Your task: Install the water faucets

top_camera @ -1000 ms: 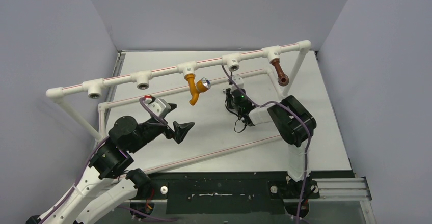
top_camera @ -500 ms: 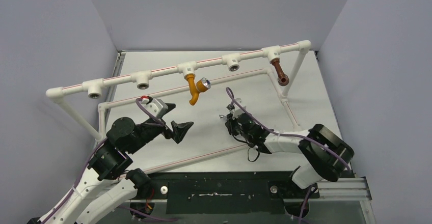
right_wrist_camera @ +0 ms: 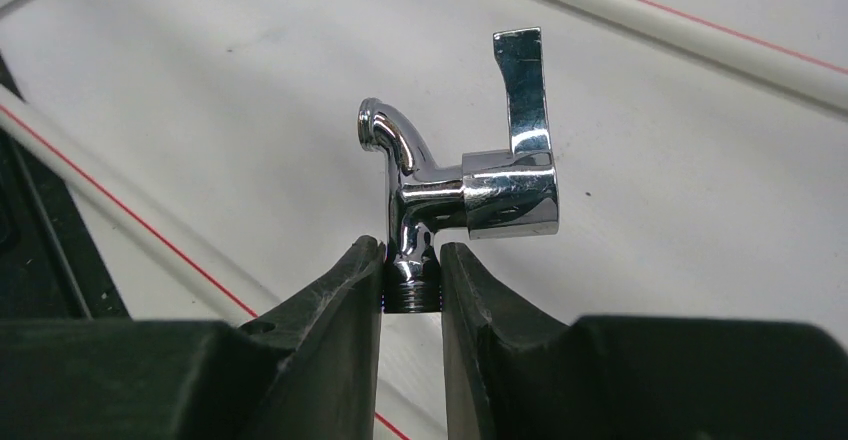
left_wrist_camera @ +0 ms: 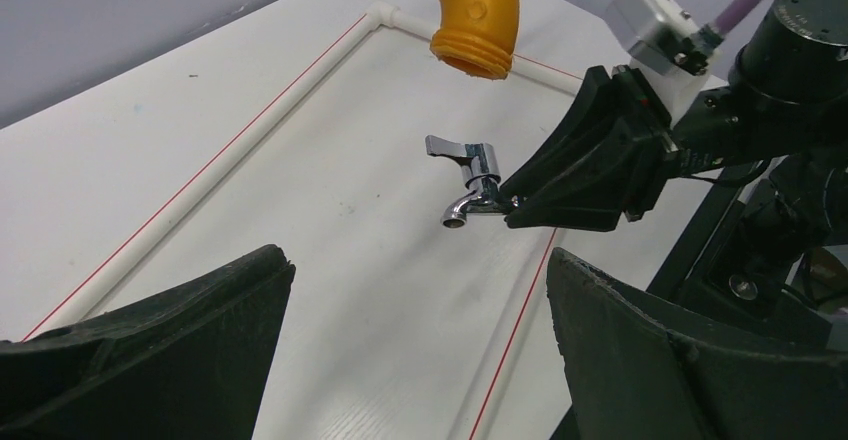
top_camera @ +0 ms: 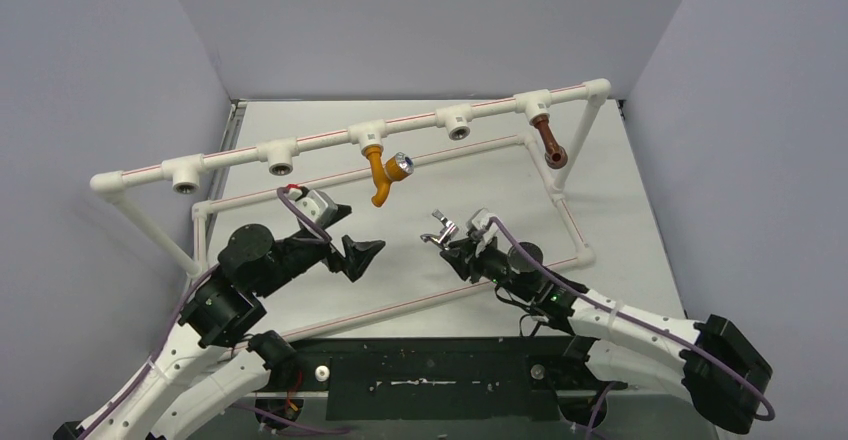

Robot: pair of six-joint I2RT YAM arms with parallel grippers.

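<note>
Since the earlier frame the right arm has been swung away from the far pipe rail. It has been drawn toward the near middle of the table [top_camera: 620, 190], where it now lies stretched low. The left arm has hardly been shifted.

The right gripper [top_camera: 450, 250] is pinched on the threaded stub of the silver lever faucet [top_camera: 437, 228], which is held clear of the table surface. In the right wrist view its fingers [right_wrist_camera: 340, 310] are seen pressed against the thread from both sides. There the bent spout is turned to the left and the lever handle is raised at the right.

The left gripper [top_camera: 360, 255] is held spread with nothing between its fingers. It is pointed toward the silver faucet from the left and kept apart from it.

Farther out, the orange faucet [top_camera: 378, 180] is seated in the middle tee of the raised white pipe rail [top_camera: 320, 140]. Its chrome knob [top_camera: 402, 167] is set on the right side. The brown faucet [top_camera: 549, 142] is hung from the tee near the far right end of the rail. Open sockets are shown by three other tees: two to the left of the orange faucet and one between it and the brown one. A lower pipe frame [top_camera: 400, 305], white with a red stripe, is laid on the table.
</note>
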